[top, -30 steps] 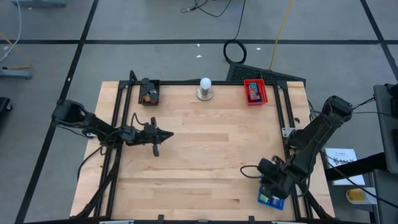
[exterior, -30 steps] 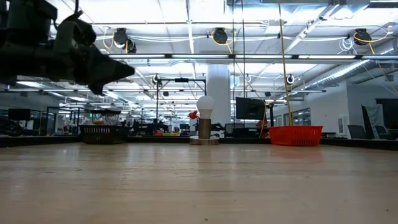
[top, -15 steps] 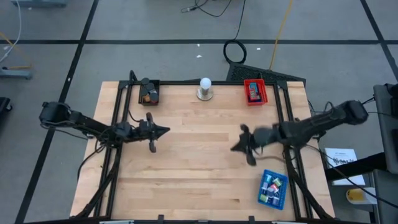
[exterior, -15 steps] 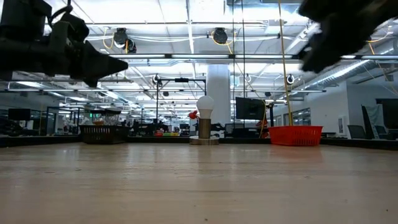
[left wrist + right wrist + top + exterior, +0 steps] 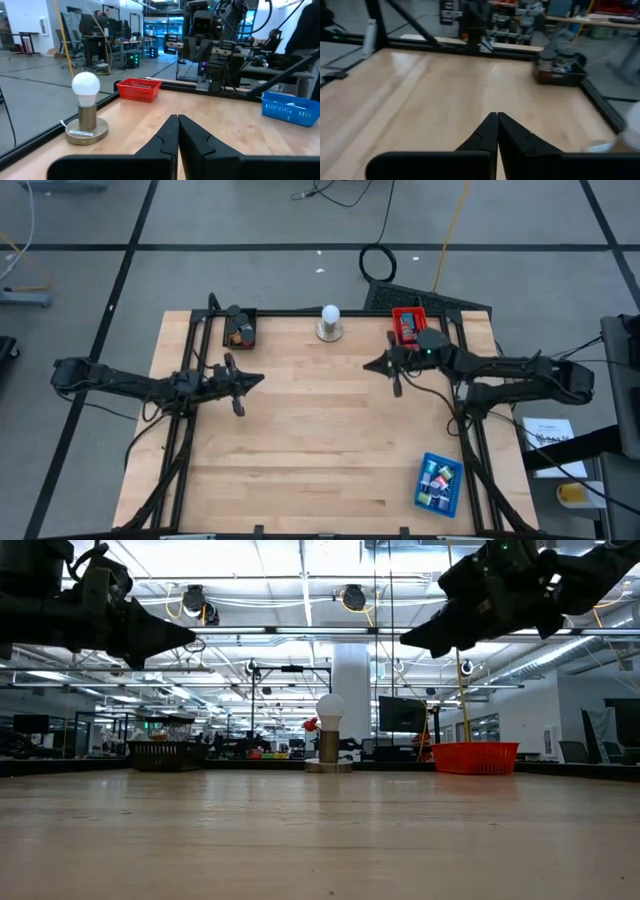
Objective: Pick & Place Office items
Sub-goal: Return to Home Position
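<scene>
R gripper (image 5: 370, 365) swung up near red tray (image 5: 410, 311) (fingers pressed together, empty); L gripper (image 5: 257, 380) likewise closed, pulled back slightly.

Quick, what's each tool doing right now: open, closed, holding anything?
Left tool: closed, empty, hovering over the table's left side.
Right tool: closed, empty, hovering beside the red tray.
</scene>
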Robot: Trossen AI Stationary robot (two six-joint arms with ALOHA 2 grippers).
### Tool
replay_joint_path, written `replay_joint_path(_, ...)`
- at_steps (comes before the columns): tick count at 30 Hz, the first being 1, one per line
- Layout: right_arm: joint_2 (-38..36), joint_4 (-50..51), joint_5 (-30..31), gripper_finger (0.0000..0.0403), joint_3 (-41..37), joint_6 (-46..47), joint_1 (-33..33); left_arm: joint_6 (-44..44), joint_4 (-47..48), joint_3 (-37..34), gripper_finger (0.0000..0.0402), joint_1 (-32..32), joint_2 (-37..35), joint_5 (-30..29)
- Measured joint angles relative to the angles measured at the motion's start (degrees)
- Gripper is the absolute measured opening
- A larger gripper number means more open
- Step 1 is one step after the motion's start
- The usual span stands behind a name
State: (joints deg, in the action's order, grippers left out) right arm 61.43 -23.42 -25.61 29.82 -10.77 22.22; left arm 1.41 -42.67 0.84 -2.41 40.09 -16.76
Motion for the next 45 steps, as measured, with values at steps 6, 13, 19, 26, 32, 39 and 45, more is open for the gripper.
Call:
replay_joint_path(6, -2.92, -8.54, -0.03, 0.0000, -5.89, 1.95, 2.54, -0.70, 8.89, 0.00, 0.0013, 0.15, -9.07, -1.59)
replay_joint_path(13, -16.78, -18.98, -0.20, 0.0000, -20.23, 10.93, 5.88, -0.54, 21.80, 0.00, 0.0005, 0.32, -19.42, -0.88)
replay_joint_path(19, -33.36, -10.40, -1.15, 0.0000, -25.89, 12.63, 11.08, 2.82, 32.96, 0.00, 0.0003, 4.43, -26.72, 7.20)
replay_joint_path(26, -51.30, 7.73, -10.95, 0.0000, -26.00, 13.06, 21.21, 4.38, 40.92, 0.10, 0.0003, 11.47, -34.66, 13.22)
replay_joint_path(32, -61.36, 16.42, -8.98, 0.0000, -27.58, 15.64, 26.14, 5.10, 42.67, 0.52, 0.0006, 12.84, -39.79, 14.21)
replay_joint_path(39, -61.22, 14.73, 10.14, 0.0000, -28.94, 16.54, 18.81, 4.35, 42.41, 0.61, 0.0014, 12.41, -39.80, 9.19)
replay_joint_path(45, -61.26, 11.71, 16.56, 0.0000, -28.96, 10.54, 10.59, 4.73, 42.40, 0.61, 0.0013, 12.41, -39.39, 9.25)
